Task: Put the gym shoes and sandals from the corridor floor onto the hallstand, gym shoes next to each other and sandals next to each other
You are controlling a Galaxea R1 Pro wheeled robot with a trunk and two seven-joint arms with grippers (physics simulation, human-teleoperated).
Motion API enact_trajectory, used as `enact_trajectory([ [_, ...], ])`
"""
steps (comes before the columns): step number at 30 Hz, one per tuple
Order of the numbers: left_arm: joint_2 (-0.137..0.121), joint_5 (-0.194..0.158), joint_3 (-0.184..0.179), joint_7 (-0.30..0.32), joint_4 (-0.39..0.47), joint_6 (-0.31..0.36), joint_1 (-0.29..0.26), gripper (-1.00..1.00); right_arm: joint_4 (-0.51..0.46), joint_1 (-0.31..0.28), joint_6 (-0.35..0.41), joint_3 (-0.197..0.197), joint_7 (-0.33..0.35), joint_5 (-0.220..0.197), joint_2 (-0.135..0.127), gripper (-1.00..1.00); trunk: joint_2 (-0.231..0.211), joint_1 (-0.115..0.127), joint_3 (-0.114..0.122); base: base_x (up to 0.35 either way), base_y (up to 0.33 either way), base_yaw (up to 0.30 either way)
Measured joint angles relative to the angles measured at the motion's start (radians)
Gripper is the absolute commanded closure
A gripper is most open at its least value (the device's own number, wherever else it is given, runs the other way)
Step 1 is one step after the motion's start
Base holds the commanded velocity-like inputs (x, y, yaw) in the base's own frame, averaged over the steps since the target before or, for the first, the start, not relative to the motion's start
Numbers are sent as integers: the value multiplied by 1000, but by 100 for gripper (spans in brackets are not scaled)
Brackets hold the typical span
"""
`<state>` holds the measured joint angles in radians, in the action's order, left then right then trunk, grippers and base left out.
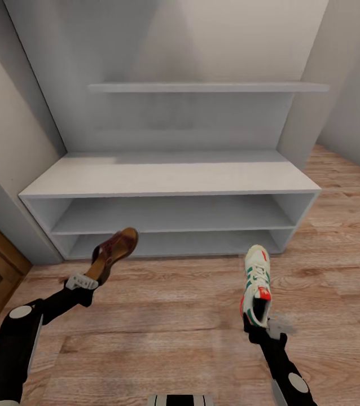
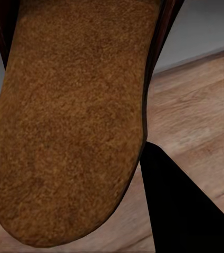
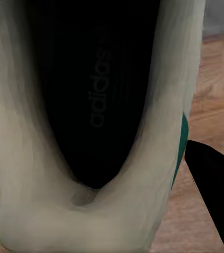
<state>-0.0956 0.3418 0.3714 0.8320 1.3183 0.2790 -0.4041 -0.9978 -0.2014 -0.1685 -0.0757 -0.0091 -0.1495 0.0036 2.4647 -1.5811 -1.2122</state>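
Two grippers loaded — sandal [image 1: 114,252] in left gripper [image 1: 90,277], gym shoe [image 1: 257,285] in right gripper [image 1: 257,332]

The sandal [image 2: 64,121] hides most of the left gripper's fingers [image 2: 185,211]. The gym shoe [image 3: 90,132] runs off the picture's top edge.

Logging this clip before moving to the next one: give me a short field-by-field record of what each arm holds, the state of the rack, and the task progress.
left gripper: shut on sandal, held above the floor
right gripper: shut on gym shoe, toe pointing toward the rack
hallstand: directly ahead, no shoes on the visible shelves
corridor floor: wood planks in front of the rack
progress: two shoes lifted, none placed yet
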Motion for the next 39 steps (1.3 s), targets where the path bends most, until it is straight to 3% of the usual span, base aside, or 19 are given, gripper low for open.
enact_trajectory([
  [3,0,1,3,-1,-11,2,0,100,71,0,0,-155,2,-97,-5,100,0,0,0,0,0,0],
  [6,1,2,4,-1,-15,17,0,100,134,0,1,-321,7,-125,-9,100,0,0,0,0,0,0],
  [7,0,2,4,-1,-15,27,0,100,142,-1,1,-471,7,-130,-15,100,0,0,0,0,0,0],
  [8,-1,2,4,-2,-15,36,0,100,147,-1,1,-583,8,-133,-27,100,0,0,0,0,0,0],
  [9,-1,2,4,-2,-15,44,0,100,150,-1,1,-614,8,-133,-42,100,0,0,0,0,0,0],
  [11,-1,2,4,-3,-15,53,0,100,153,-1,6,-734,9,-134,-92,100,0,0,0,0,0,0],
  [12,-1,2,4,-3,-16,54,0,100,154,-1,9,-747,10,-133,-109,100,0,0,0,0,0,0],
  [13,-1,2,4,-3,-16,56,0,100,154,-1,20,-771,10,-133,-146,100,0,0,0,0,0,0],
  [15,-1,1,4,-3,-17,58,-1,100,156,-1,76,-799,11,-132,-255,100,0,0,0,0,0,0],
  [17,-1,1,4,-3,-17,59,-1,100,158,-1,193,-820,12,-132,-394,100,0,0,0,0,0,0],
  [18,-1,2,4,-3,-16,60,-1,100,158,-1,239,-829,12,-132,-436,100,0,0,0,0,0,0],
  [19,-1,2,4,-3,-16,60,-1,100,158,-1,262,-834,12,-133,-458,100,0,0,0,0,0,0],
  [21,-2,3,4,-3,-16,79,-1,100,160,-1,359,-882,13,-131,-597,100,0,0,0,0,0,0],
  [24,-2,2,4,-4,-15,129,-2,100,158,-1,464,-970,13,-132,-746,100,0,0,0,0,0,0],
  [25,-2,3,5,-5,-14,138,-1,100,158,-1,518,-997,13,-131,-772,100,0,0,0,0,0,0],
  [26,-2,4,4,-12,-14,142,-2,100,157,0,562,-1011,13,-134,-793,100,0,0,0,0,0,0],
  [29,-1,4,4,-62,-14,152,-3,100,157,0,602,-1023,14,-137,-810,100,0,0,0,0,0,0],
  [33,-1,3,3,-111,-11,187,-5,100,157,0,613,-1026,14,-135,-814,100,0,0,0,0,0,0],
  [39,-1,4,2,-139,26,337,-10,100,155,0,618,-1024,14,-133,-815,100,0,0,0,0,0,0],
])
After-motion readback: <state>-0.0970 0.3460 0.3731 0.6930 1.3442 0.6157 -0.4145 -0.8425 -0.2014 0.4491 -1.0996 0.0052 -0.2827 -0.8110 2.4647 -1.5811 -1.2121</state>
